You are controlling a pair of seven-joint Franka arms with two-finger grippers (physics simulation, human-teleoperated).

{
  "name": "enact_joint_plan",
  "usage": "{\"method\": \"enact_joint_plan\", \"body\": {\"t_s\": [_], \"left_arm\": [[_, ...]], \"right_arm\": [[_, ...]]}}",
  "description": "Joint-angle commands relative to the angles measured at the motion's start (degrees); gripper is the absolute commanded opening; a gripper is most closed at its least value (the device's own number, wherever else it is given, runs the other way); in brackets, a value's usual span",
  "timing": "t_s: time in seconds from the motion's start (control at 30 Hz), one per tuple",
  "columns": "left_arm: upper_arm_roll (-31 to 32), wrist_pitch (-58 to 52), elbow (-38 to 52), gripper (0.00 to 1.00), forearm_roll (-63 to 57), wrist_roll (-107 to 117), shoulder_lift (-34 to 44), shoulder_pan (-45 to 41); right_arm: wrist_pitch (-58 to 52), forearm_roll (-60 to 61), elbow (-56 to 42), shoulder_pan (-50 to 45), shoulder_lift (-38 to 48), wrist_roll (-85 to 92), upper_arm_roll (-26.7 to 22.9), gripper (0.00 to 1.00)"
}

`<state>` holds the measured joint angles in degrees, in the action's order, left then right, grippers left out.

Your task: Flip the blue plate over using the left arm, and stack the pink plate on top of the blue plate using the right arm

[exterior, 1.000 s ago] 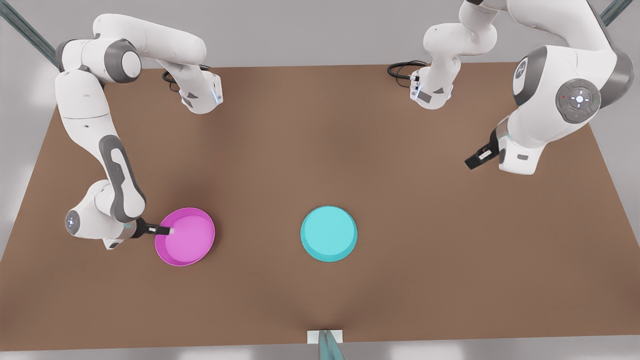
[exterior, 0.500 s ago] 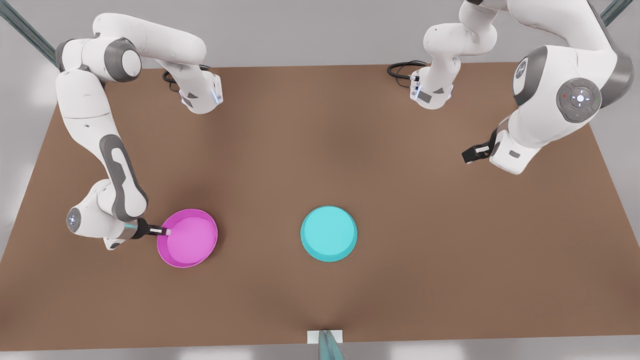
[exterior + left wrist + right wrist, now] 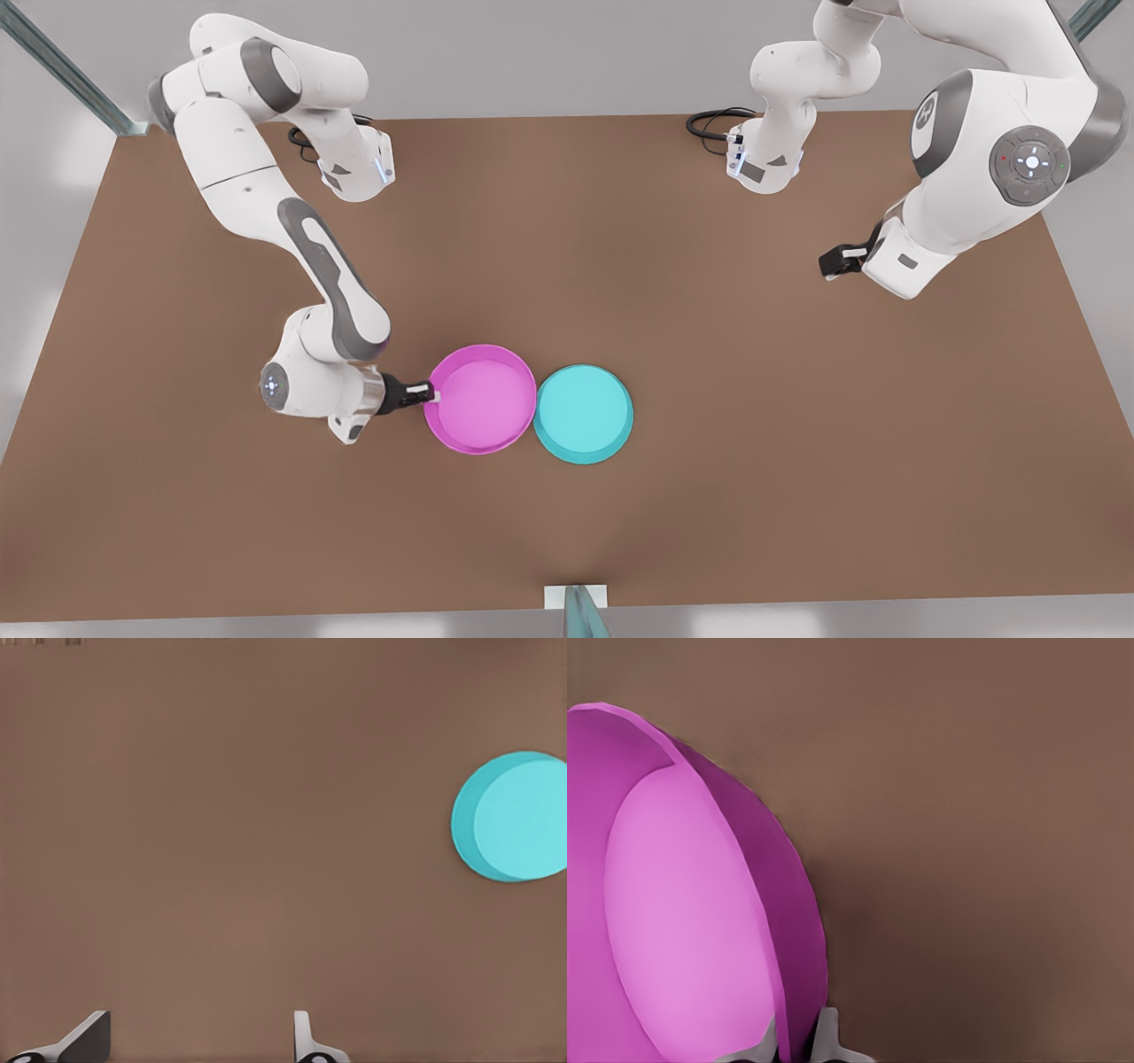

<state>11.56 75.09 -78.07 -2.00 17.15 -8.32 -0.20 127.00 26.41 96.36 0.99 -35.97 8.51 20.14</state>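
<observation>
The pink plate (image 3: pixel 479 400) faces hollow side up, left of the table's middle in the front view. My right gripper (image 3: pixel 431 396) is shut on its rim at the side away from the blue plate. In the right wrist view the fingers (image 3: pixel 829 1038) pinch the rim of the pink plate (image 3: pixel 691 904). The blue plate (image 3: pixel 583 414) lies on the brown table (image 3: pixel 797 461) with its flat face up. The two plates' edges meet in the front view. My left gripper (image 3: pixel 833 263) hangs open far off at the front view's right, and the blue plate (image 3: pixel 514 815) shows beyond its fingertips (image 3: pixel 306 1041).
Both arm bases (image 3: pixel 354 168) (image 3: pixel 764 164) and black cables (image 3: pixel 709 124) sit along the table's back edge. A small white bracket with a glass post (image 3: pixel 576 598) stands at the middle of the front edge. Bare tabletop lies on the front view's right.
The right arm has carried the pink plate toward the front view's right, from well apart to right beside the blue plate. The left gripper drifted slightly up and back.
</observation>
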Motion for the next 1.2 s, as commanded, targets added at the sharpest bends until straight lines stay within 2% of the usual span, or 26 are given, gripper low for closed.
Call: {"method": "enact_joint_plan", "body": {"t_s": [0.0,0.17,0.23,0.5,0.53,0.7,0.73,0.8,0.83,0.87,0.9,0.97,1.03,1.1,1.17], "left_arm": [[0.05,-0.03,0.03,1.0,-0.02,-5.55,0.06,0.03],[0.05,-0.03,0.03,1.0,-0.11,-5.2,0.23,0.03],[0.05,-0.03,3.63,1.0,-0.11,-4.93,-1.0,-0.15],[-0.13,0.15,3.89,1.0,-0.2,-5.11,-1.35,-0.06],[-0.13,0.06,3.98,1.0,0.15,-5.11,-1.7,-0.06],[-0.57,0.85,4.07,1.0,0.15,-5.64,-2.14,0.03],[-0.57,0.85,4.07,1.0,0.24,-5.55,-2.14,0.03],[-0.57,1.03,4.07,1.0,0.24,-5.55,-2.14,0.03],[-0.57,0.94,4.07,1.0,0.24,-5.64,-2.14,0.11],[-0.66,0.76,4.07,1.0,0.24,-5.46,-2.14,0.03],[-0.74,0.5,4.07,1.0,0.33,-6.16,-2.14,0.2],[-1.01,0.24,3.72,1.0,0.24,-6.08,-1.79,0.2],[-1.01,0.5,3.89,1.0,0.24,-6.08,-1.96,0.2],[-1.01,0.24,3.72,1.0,0.06,-5.46,-2.05,0.11],[-1.1,-1.34,3.81,1.0,0.33,-6.52,-2.23,0.46]], "right_arm": [[6.41,3.03,-1.78,-3.1,-1.29,-20.36,0.07,0.21],[12.04,4.0,-10.57,-11.62,-8.76,-29.6,-0.19,0.21],[13.45,4.0,-13.03,-13.65,-11.48,-30.74,-0.28,0.21],[15.74,4.09,-11.37,-17.69,-12.28,-33.47,-1.42,0.21],[15.74,4.09,-11.19,-17.69,-12.28,-33.56,-1.42,1.0],[14.77,3.56,-10.49,-16.29,-9.82,-33.38,-1.42,1.0],[10.21,3.47,-10.49,-13.92,-7.28,-33.38,-1.51,1.0],[-18.25,-2.84,-12.42,-4.17,1.51,-27.5,-5.2,1.0],[-35.73,-6.98,-19.08,2.69,2.48,-23.46,-5.02,1.0],[-49.73,-16.28,-29.11,6.3,1.96,-17.84,-5.2,1.0],[-52.19,-24.97,-32.98,7.62,3.09,-11.34,-5.29,1.0],[-54.23,-37.22,-34.4,6.22,10.12,-6.14,-4.67,1.0],[-57.74,-38.62,-33.78,3.84,15.75,-5.61,-5.2,1.0],[-56.78,-38.45,-24.65,3.93,26.65,-5.7,-5.29,1.0],[-53.96,-38.19,-19.37,4.02,30.26,-5.7,-5.29,1.0]]}}
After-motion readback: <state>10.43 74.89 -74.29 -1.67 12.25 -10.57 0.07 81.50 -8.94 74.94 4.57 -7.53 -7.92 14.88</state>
